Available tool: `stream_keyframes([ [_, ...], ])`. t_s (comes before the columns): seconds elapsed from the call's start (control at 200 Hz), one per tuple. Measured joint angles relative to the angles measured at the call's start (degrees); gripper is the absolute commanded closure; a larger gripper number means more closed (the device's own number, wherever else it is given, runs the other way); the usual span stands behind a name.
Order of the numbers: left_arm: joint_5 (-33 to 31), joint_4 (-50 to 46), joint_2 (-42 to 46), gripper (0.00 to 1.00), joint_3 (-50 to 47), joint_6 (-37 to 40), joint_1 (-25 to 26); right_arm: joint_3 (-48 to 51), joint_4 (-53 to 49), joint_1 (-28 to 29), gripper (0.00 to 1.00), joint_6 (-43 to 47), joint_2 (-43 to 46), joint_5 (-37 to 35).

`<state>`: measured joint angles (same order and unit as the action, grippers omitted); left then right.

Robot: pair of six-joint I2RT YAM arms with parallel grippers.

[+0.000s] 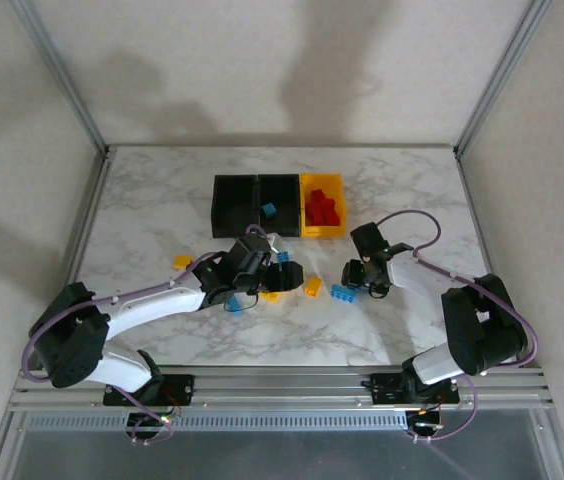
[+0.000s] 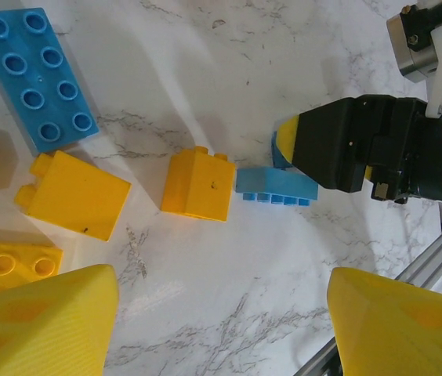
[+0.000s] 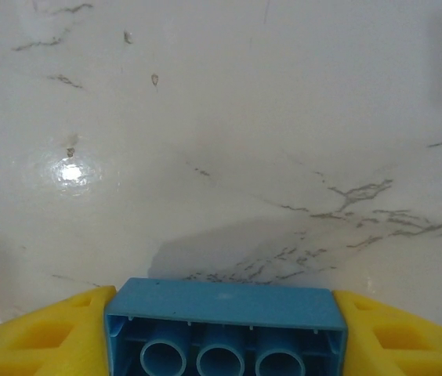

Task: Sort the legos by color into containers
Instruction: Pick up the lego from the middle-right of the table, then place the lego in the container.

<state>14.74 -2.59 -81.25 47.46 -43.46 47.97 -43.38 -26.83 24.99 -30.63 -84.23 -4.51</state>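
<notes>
1. Marble-patterned table [image 1: 162, 200], enclosed by pale panels; both arms reach in from the near edge.
2. Containers stand in one row at the far centre, side by side: left black bin [image 1: 234, 186], middle black bin [image 1: 278, 184], yellow bin [image 1: 323, 231]. The yellow bin holds the red bricks [image 1: 322, 208]. The middle black bin holds one small blue brick [image 1: 269, 210].
3. Right gripper [image 3: 225, 345]: fingers [image 3: 41, 329] clenched on the held blue brick [image 3: 221, 301]. Its long axis runs from finger to finger and its hollow underside faces the wrist camera. It sits low over the marble; whether it has left the surface cannot be told.
4. Left gripper [image 2: 222, 298]: jaws released and wide apart, nothing between them, hovering above loose yellow bricks.
5. Governing relation: the middle black bin, judged the blue destination, lies farther out and to the left of the right gripper. The yellow bin stands nearer, and its near corner lies on the direct line. The left arm's wrist sits just beside that line, so a raised path seems needed.
6. Loose pieces near the left gripper: upright yellow brick [image 2: 197, 184] just beside a loose blue brick, larger yellow brick [image 2: 72, 196], flat yellow plate [image 2: 9, 262], long blue plate [image 2: 37, 74]. The left arm is the nearer one to these.
</notes>
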Motion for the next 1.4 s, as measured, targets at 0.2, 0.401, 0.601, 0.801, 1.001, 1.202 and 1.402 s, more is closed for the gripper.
stream_keyframes([
  [0.2,-1.5,0.0,0.2,0.29,-0.2,-0.2,-0.2,-5.7,-3.5,0.2,0.51,0.4,0.6,-0.3],
  [0.401,-3.3,-0.5,2.5,0.28,-1.5,-1.3,-2.0,-12.3,-4.4,2.6,0.51,1.1,0.6,-0.4],
  [0.601,-5.4,-0.9,8.0,0.28,-4.4,-3.5,-6.5,-18.6,-4.5,5.6,0.50,1.5,-2.5,-0.3],
  [0.801,-6.9,-2.9,12.7,0.28,-7.2,-5.6,-11.7,-26.3,-4.3,8.6,0.50,2.0,-8.9,0.1],
  [1.001,-7.3,-5.6,15.2,0.28,-7.2,-7.0,-16.7,-36.3,-4.1,11.1,0.50,3.3,-16.9,0.5],
  [1.202,-7.3,-6.8,16.1,0.28,-7.2,-8.3,-19.2,-48.7,-4.0,11.8,0.50,4.6,-26.5,1.7],
  [1.402,-7.3,-7.6,16.1,0.28,-7.2,-9.1,-19.5,-61.2,-4.5,11.8,0.49,5.0,-35.7,2.8],
])
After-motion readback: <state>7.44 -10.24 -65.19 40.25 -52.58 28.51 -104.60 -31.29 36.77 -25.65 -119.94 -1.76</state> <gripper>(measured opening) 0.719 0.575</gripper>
